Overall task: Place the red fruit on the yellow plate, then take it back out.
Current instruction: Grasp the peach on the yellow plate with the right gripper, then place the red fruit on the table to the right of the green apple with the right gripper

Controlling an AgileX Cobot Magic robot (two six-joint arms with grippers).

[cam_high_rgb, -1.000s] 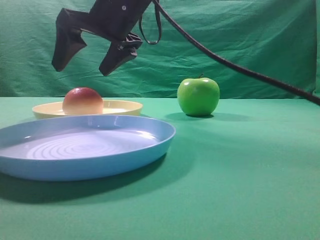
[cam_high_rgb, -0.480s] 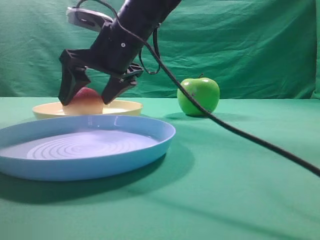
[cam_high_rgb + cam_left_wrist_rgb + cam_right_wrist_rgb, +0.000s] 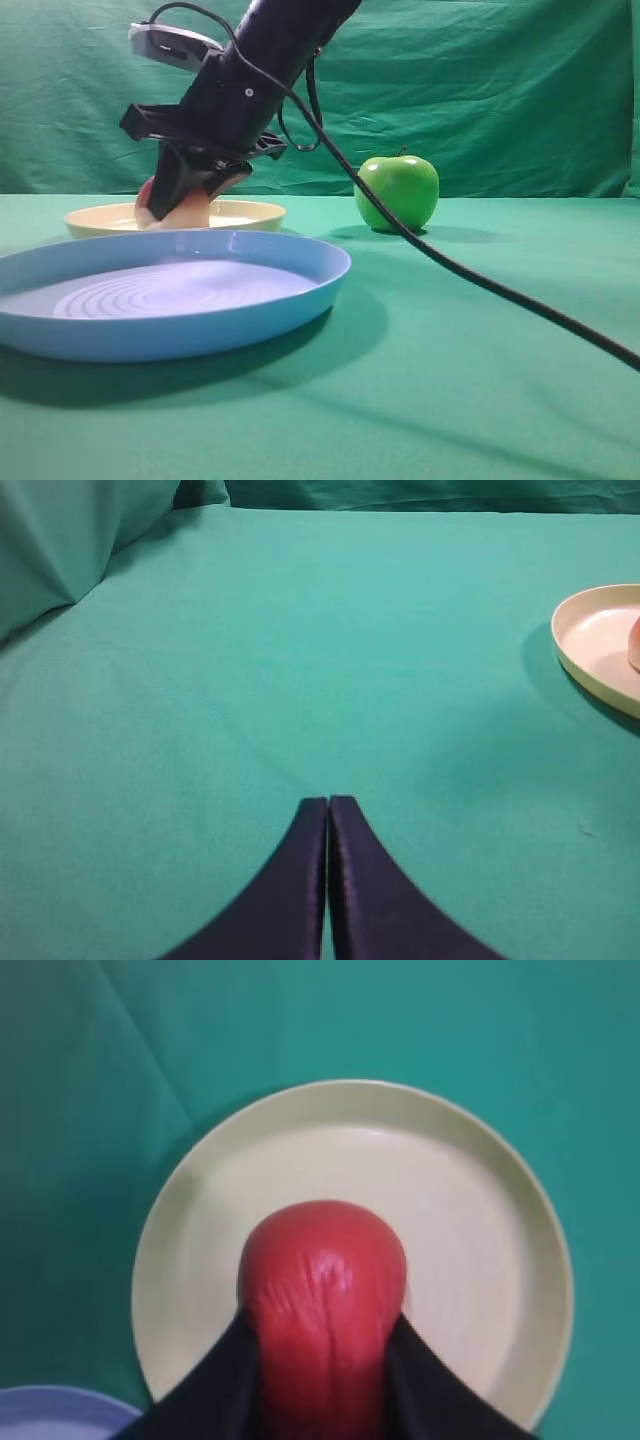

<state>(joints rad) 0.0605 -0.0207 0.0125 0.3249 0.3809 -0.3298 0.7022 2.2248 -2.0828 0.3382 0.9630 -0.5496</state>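
The red fruit (image 3: 325, 1290) rests on the yellow plate (image 3: 470, 1220), and its skin wrinkles where my right gripper (image 3: 322, 1318) is shut on its two sides. In the exterior view that gripper (image 3: 175, 205) reaches down from above onto the fruit (image 3: 192, 212) at the left part of the plate (image 3: 245, 213), hiding most of it. My left gripper (image 3: 328, 800) is shut on nothing above bare green cloth. The plate (image 3: 590, 645) lies at the right edge of the left wrist view.
A large light-blue plate (image 3: 170, 300) lies just in front of the yellow one. A green apple (image 3: 397, 192) stands to the right of the plates. The right arm's black cable (image 3: 480, 290) hangs across the right side, and a green cloth backdrop rises behind.
My right gripper came down from above the plate with its jaws wide, straddled the red fruit, and closed on it. The fruit stays on the yellow plate.
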